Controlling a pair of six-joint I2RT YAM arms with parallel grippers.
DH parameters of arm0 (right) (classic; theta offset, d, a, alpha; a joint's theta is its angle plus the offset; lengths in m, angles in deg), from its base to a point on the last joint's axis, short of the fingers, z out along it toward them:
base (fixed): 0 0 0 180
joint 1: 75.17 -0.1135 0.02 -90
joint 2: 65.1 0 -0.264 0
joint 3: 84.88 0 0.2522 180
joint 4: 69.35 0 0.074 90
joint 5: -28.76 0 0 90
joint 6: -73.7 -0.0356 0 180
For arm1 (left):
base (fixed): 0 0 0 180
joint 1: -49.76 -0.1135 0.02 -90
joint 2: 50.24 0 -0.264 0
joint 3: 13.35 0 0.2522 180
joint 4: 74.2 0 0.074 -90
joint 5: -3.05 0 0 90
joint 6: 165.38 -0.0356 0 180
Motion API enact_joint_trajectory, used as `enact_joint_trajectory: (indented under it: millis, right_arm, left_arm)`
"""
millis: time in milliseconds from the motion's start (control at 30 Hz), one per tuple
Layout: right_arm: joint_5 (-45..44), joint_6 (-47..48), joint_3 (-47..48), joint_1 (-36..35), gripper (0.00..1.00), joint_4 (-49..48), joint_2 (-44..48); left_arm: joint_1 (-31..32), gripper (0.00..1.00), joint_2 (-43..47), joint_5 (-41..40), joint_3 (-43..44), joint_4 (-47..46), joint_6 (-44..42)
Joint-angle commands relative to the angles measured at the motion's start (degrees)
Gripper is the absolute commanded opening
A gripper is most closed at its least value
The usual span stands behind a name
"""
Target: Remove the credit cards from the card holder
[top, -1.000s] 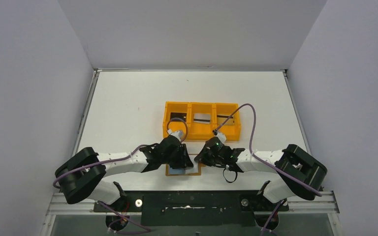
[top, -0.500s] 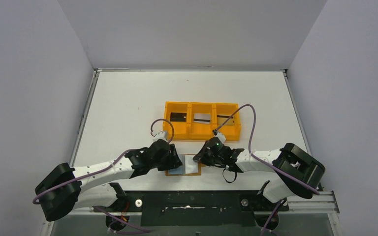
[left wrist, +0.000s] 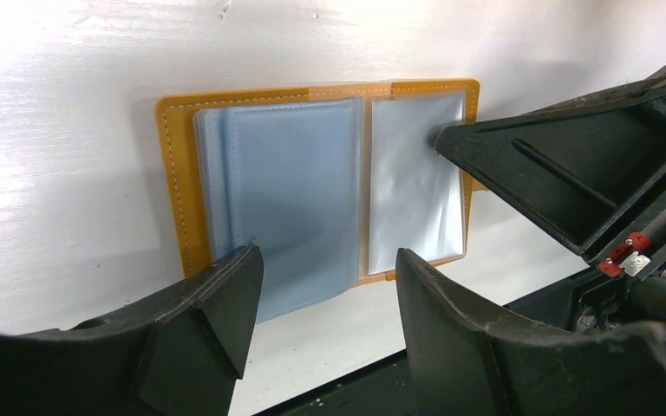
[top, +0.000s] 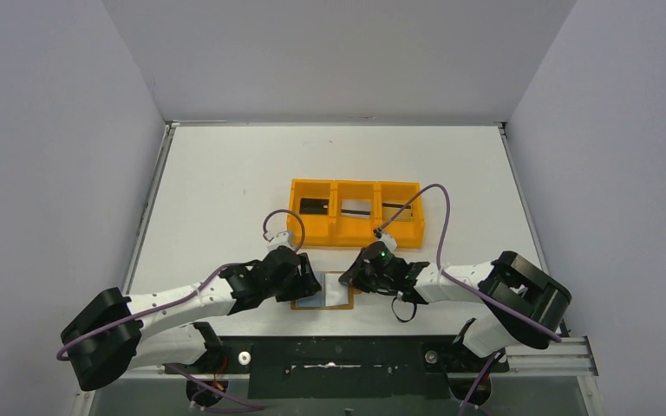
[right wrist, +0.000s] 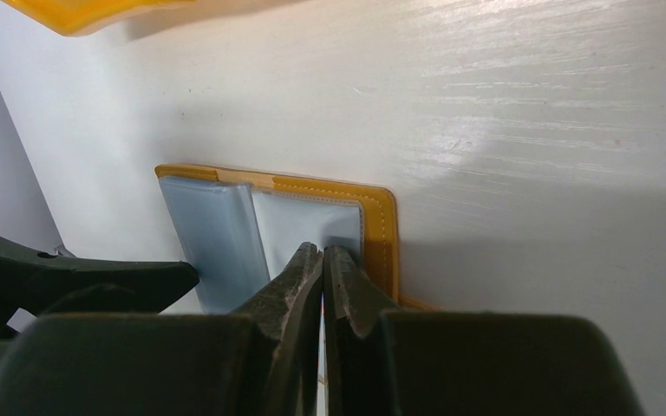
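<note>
Just ahead of the open left claw lies the spread holder; the closed right claw touches it.

left gripper: jaws now stand wider apart; arm sits farther back and left
card holder: open inside is now uncovered

A bright orange plastic tray with three square compartments in a row is sitting near the middle of a white rectangular table, its long side running parallel to the far edge. A small dark mark is showing on the table to the left of the tray, well apart from it. Plain grey walls are closing in the left, far and right edges. A black mounting plate is lying along the near edge, and a silver metal rail is sticking out at its right end.
</note>
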Motion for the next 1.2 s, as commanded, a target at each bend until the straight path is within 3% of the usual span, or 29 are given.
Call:
enact_joint_trajectory:
  millis: [0, 500, 833, 1167]
  right_arm:
    - [-0.61, 1.05, -1.04, -0.43, 0.01, 5.96, -2.41]
    - [-0.55, 1.08, -1.21, -0.43, 0.01, 5.82, -2.66]
    - [-0.09, 1.25, -1.09, -0.47, 0.02, 5.21, -3.23]
    - [0.7, 1.3, -0.8, -0.46, 0.02, 4.68, -4.51]
  left_arm:
    - [-0.32, 0.58, 1.14, -2.96, 1.45, 3.32, -0.62]
    - [-0.37, 0.6, 1.43, -3.04, 2.36, 3.64, -1.47]
    - [-0.23, 0.6, -5.27, 0.62, 1.95, 0.1, 0.09]
    - [-0.23, 0.6, -7.82, 7.91, 0.46, -10.81, 0.04]
